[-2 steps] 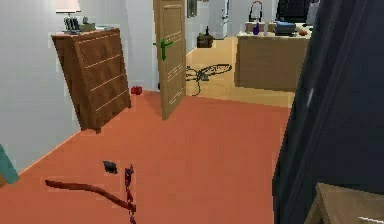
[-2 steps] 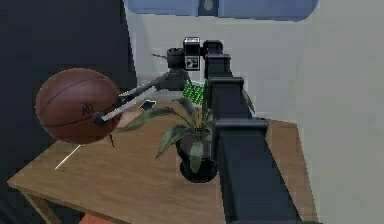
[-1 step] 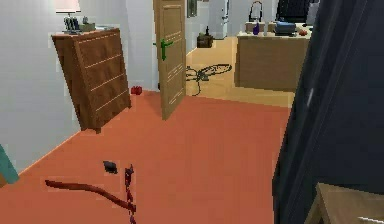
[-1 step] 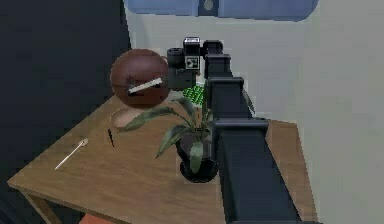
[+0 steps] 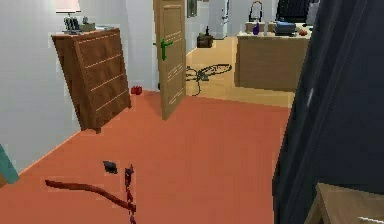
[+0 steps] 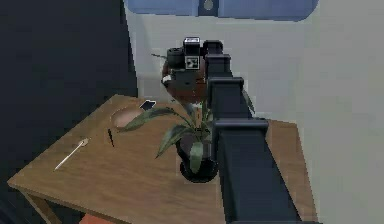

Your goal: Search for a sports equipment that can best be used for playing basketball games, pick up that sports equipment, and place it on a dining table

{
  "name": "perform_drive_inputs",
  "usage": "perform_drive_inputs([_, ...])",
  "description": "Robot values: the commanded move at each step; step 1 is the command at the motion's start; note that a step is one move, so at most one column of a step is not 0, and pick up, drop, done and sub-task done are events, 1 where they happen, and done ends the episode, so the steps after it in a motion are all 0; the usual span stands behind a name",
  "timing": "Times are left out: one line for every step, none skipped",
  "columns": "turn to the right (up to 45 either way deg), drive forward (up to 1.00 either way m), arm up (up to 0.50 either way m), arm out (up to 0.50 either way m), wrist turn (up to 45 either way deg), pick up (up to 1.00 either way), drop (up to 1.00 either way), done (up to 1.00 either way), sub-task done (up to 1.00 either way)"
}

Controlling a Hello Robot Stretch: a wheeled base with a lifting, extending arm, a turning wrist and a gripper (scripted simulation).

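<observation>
- A wooden desk [image 6: 90,165] is set against a pale wall [image 6: 340,70], with a potted plant [image 6: 195,140] stood on it.
- A round reddish-brown ball [image 6: 185,85] is seen over the desk's back part, at the fingers [image 6: 172,60]. Whether it's held, or how they're set, can't be told (leaves crowd behind).
- Ahead, an orange floor [image 5: 200,150], a wooden dresser [image 5: 95,75] and an open door [image 5: 172,60] are shown.

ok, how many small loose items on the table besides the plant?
4: a pale stick near the left corner, a short dark stick beside it, a round reddish dish, and a small dark flat thing at the far edge. The arm may hide more.
</observation>
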Motion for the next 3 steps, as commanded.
perform_drive_inputs([0.0,0.00,-0.04,0.00,0.0,0.00,0.00,0.00,0.00])
perform_drive_inputs([0.0,0.00,-0.32,0.00,0.0,0.00,0.00,0.00,0.00])
perform_drive_inputs([0.0,0.00,0.00,0.00,0.0,0.00,1.00,0.00,0.00])
